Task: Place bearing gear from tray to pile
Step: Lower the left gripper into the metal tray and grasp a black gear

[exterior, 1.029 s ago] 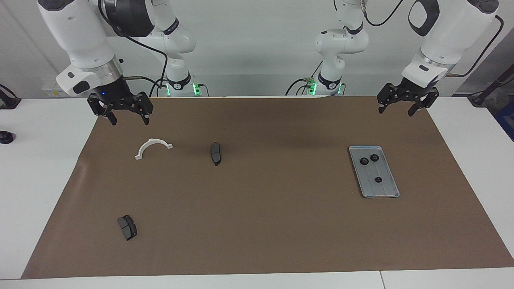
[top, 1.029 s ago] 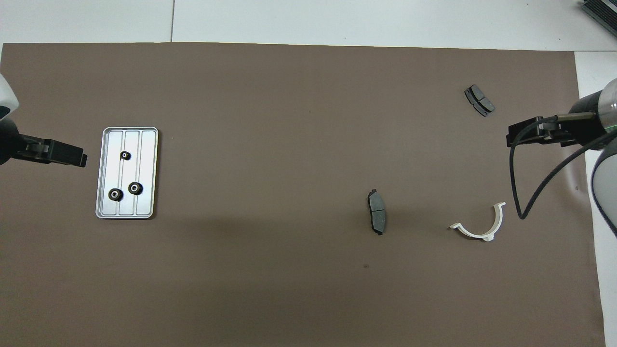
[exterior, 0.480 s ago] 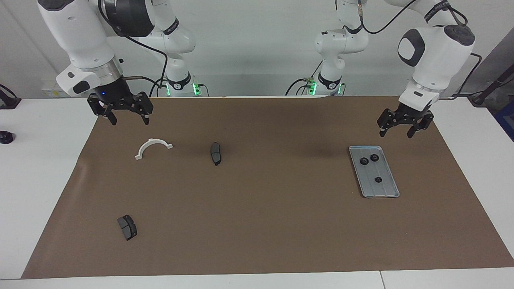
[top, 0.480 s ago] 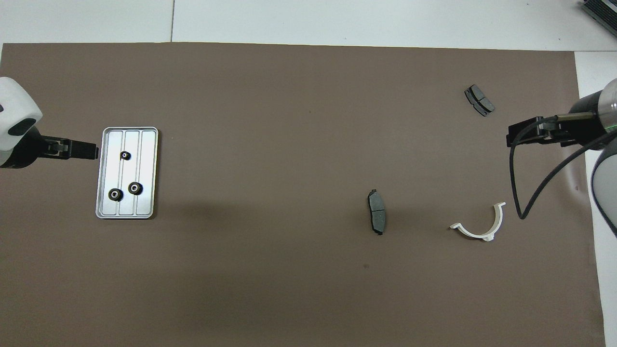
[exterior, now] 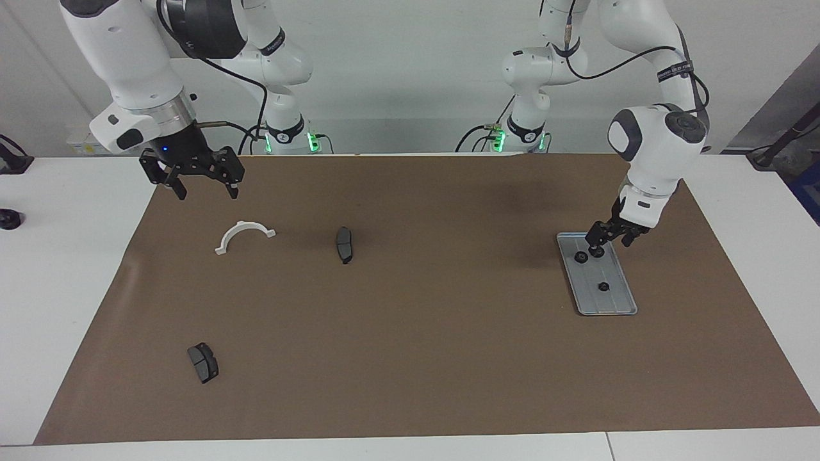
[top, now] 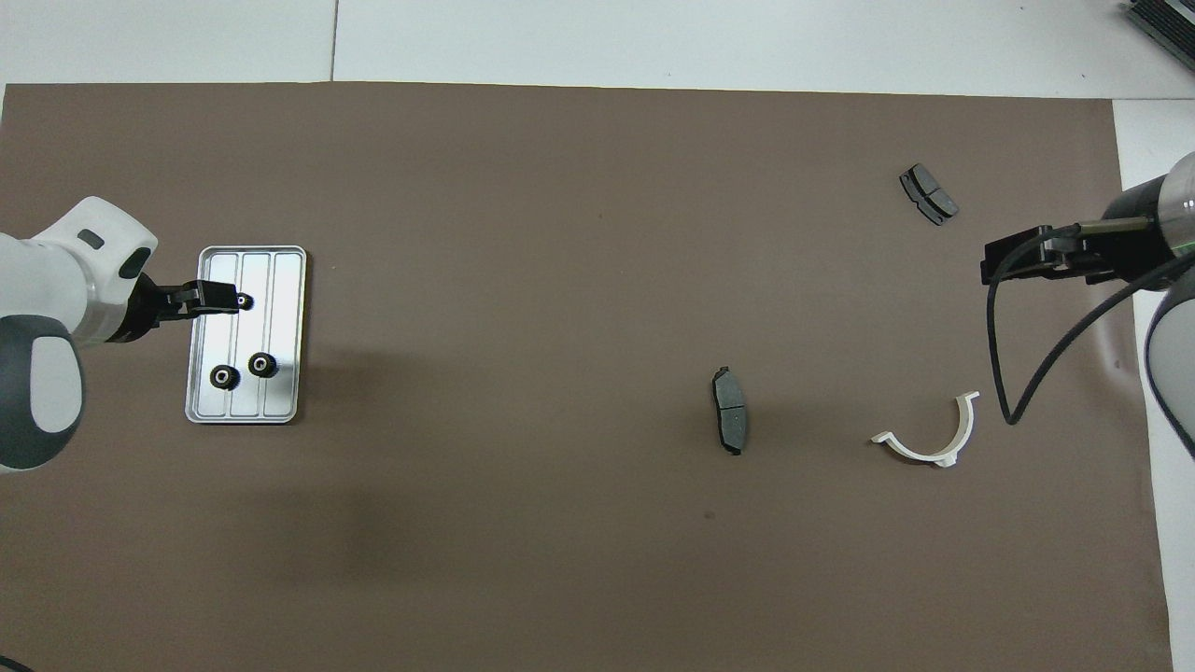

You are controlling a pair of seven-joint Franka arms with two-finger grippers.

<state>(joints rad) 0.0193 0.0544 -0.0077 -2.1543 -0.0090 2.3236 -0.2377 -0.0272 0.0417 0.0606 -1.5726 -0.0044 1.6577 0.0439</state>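
Landmark: the tray (exterior: pixel 616 302) (top: pixel 284 327), a ribbed silver-grey metal tray, lies flat on the brown mat (exterior: pixel 423 333) (top: pixel 560 233) toward the left arm's end of the table.

Gears: three small black gears sit inside the tray. Two lie side by side at the tray's end nearer the robots, one (exterior: pixel 580 257) (top: pixel 262 364) and the other (exterior: pixel 597 251) (top: pixel 222 376). The third gear (exterior: pixel 603 286) (top: pixel 243 301) lies alone, farther from the robots than that pair, in the tray's middle lane.

Pile: no gears lie on the mat outside the tray; all three are in the tray.

Left gripper: the left gripper (exterior: pixel 612 237) (top: pixel 217 299) hangs low over the tray's nearer end, just above the pair of gears in the facing view. Its fingers stand wide apart with nothing between them. No fingertip touches a gear.

Right gripper: the right gripper (exterior: pixel 204 186) (top: pixel 1004 264) waits in the air well apart from the tray, at the right arm's end of the mat, fingers spread wide and empty.

Other parts: a white half-ring clamp (exterior: pixel 244 235) (top: pixel 929 437), a dark brake pad (exterior: pixel 344 244) (top: pixel 729 422) and a second brake pad (exterior: pixel 203 362) (top: pixel 928 193) all lie on the mat, well away from the tray toward the right arm's end; the second pad is the farthest from the robots.
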